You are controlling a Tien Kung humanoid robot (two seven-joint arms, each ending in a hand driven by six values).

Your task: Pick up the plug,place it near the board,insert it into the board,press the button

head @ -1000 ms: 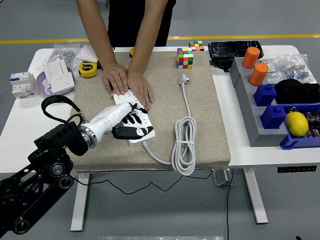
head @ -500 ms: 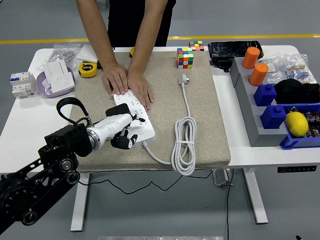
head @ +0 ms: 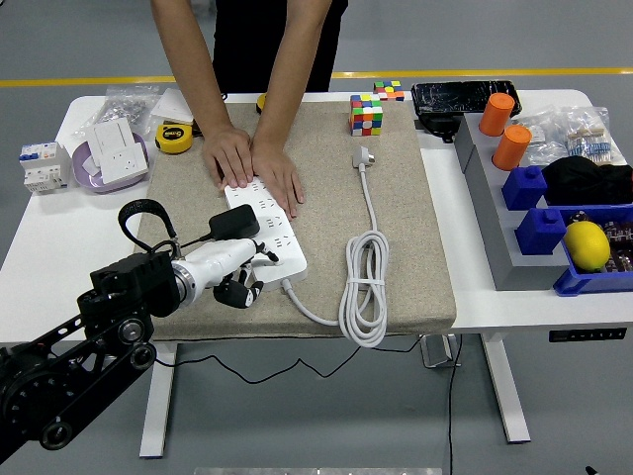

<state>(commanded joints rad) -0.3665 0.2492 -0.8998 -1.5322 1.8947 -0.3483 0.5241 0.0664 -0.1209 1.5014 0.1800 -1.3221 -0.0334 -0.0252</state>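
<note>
The white power strip (head: 275, 230) lies on the beige mat (head: 396, 237). A black plug (head: 234, 223) stands at the strip's left edge, and its black cable (head: 141, 209) loops back toward my left arm. My left hand (head: 237, 285) is at the strip's near left corner, just below the plug. Its fingers (head: 242, 290) are curled and I see nothing held in them. A person's two hands (head: 259, 163) press flat on the strip's far end. The strip's own white plug (head: 363, 156) and coiled cord (head: 364, 287) lie to the right.
A Rubik's cube (head: 366, 115) stands at the mat's far edge. A yellow tape measure (head: 174, 138), a white socket (head: 114, 148) and a breaker (head: 42, 165) lie at the left. Grey and blue bins (head: 539, 233) with orange cups (head: 511, 146) and a lemon (head: 587, 244) fill the right side.
My left hand has drawn back down and left and curled its fingers. The black plug now shows standing at the strip. The person's hands have not moved.
</note>
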